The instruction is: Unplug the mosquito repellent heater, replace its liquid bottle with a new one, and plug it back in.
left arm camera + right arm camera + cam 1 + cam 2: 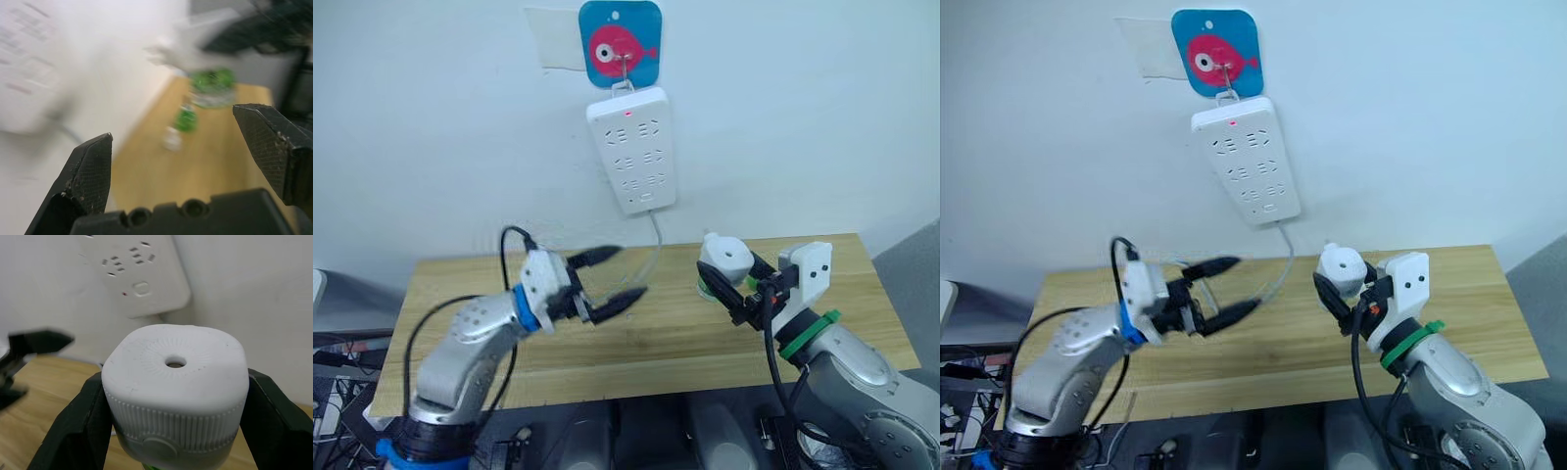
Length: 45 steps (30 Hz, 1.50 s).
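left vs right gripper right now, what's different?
The left gripper is open and empty; the right gripper is shut on the small white rounded plastic mosquito repellent heater. The left points toward the right gripper; the right holds the heater upright over the wooden table. Both have two black fingers.

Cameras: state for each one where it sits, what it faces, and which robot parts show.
Head pair: looks forward and down at the wooden table and the wall's power strip; both arms show.
Left wrist: looks along the open left hand at the table and green bottles.
Right wrist: sees the mosquito repellent heater clamped in the right hand.
Both wrist views share the table.
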Tool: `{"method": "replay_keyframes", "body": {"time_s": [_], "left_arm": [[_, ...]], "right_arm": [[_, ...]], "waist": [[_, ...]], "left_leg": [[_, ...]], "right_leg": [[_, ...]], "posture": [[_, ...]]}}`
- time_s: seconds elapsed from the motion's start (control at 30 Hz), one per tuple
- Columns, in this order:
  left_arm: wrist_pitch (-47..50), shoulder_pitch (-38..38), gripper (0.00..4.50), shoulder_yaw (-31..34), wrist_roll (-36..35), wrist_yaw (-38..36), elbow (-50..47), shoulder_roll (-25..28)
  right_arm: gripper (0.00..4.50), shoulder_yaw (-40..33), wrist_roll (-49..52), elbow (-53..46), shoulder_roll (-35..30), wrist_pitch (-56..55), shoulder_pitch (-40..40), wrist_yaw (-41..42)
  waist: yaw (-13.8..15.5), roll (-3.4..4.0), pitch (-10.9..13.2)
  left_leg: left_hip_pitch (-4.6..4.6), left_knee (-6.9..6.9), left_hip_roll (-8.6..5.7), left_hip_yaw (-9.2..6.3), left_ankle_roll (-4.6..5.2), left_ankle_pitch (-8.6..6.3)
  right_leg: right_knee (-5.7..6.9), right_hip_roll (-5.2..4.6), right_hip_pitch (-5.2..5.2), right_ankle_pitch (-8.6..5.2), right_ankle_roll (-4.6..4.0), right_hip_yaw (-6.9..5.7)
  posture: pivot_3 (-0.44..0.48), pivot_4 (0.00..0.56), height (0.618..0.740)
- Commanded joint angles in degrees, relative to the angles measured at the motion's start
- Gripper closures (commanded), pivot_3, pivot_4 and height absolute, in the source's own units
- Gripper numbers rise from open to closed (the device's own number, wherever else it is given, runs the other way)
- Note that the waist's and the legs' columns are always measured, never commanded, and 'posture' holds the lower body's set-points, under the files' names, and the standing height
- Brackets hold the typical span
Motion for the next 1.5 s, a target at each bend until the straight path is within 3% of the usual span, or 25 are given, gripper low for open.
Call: {"method": "replay_keyframes", "body": {"time_s": [0.03, 0.33, 0.73, 0.9, 1.1, 1.2, 1.47, 1.5], "left_arm": [[2.03, -4.6, 0.0, 4.62, -2.58, 1.84, 2.51, 1.56], [-4.26, -16.6, 0.0, 3.55, 2.63, 0.02, 16.34, 0.61], [-11.99, -26.04, 0.0, -1.44, 7.14, -5.05, 29.95, -6.57], [-11.48, -27.53, 0.0, -2.44, 6.07, -8.97, 30.95, -7.7], [-5.47, -25.69, 0.0, -1.09, 2.41, -10.89, 25.23, -5.43], [-3.69, -25.42, 0.6, 0.06, 1.61, -9.39, 24.21, -5.01], [-3.92, -25.85, 3.09, 0.03, 3.14, -8.6, 25.55, -5.27], [-4.18, -25.82, 3.22, -0.04, 3.33, -8.6, 25.79, -5.38]], "right_arm": [[1.36, -2.94, 5.03, -4.52, -1.57, 0.45, -2.81, 2.79], [1.36, -3.5, 9.75, -2.11, -3.43, 2.41, -9.3, 5.32], [1.36, -3.42, 9.67, -0.51, -1.62, 3.72, -12.65, 3.34], [1.36, -3.22, 9.34, 0.08, -1.17, 4.18, -14.36, 3.23], [1.36, -3.28, 8.79, 0.23, -1.24, 4.63, -15.03, 3.48], [1.36, -2.6, 8.42, 0.41, -0.37, 4.82, -15.41, 2.98], [1.36, 0.55, 7.17, 1.08, 3.07, 6.27, -17.59, 0.69], [1.36, 1.28, 6.39, 1.41, 3.39, 6.56, -18.12, 0.46]], "waist": [[-0.01, 0.0, 0.0], [0.02, -0.02, 0.01], [0.22, -0.04, -0.03], [0.08, -0.04, -0.03], [-0.07, -0.04, -0.04], [-0.05, -0.04, -0.04], [-0.04, -0.05, -0.04], [-0.04, -0.05, -0.04]], "left_leg": [[0.0, 0.0, 0.0, -0.01, 0.0, 0.0], [0.0, 0.0, 0.0, 0.01, 0.0, 0.0], [-0.01, 0.02, -0.01, 0.03, -0.03, 0.02], [-0.01, 0.02, -0.01, 0.06, -0.2, 0.12], [-0.01, 0.02, 0.0, 0.05, -0.24, 0.14], [-0.01, 0.02, 0.0, 0.04, -0.24, 0.14], [-0.01, 0.03, -0.01, 0.05, -0.24, 0.14], [-0.01, 0.03, -0.01, 0.05, -0.24, 0.14]], "right_leg": [[0.02, 0.0, 0.0, 0.0, 0.0, -0.01], [0.01, 0.05, -0.01, 0.0, 0.0, -0.03], [0.04, 0.01, -0.05, 0.0, 0.0, -0.02], [0.05, 0.01, -0.06, 0.01, 0.0, 0.0], [0.07, 0.01, -0.07, 0.01, 0.0, 0.0], [0.09, 0.01, -0.08, 0.01, 0.0, 0.0], [0.14, 0.01, -0.1, 0.0, 0.0, 0.0], [0.14, 0.0, -0.1, 0.0, 0.0, 0.01]], "posture": [[-0.181, 0.295, 0.74], [-0.159, 0.289, 0.74], [-0.168, 0.248, 0.74], [-0.171, 0.239, 0.74], [-0.175, 0.236, 0.74], [-0.175, 0.236, 0.74], [-0.163, 0.253, 0.74], [-0.164, 0.255, 0.74]]}}
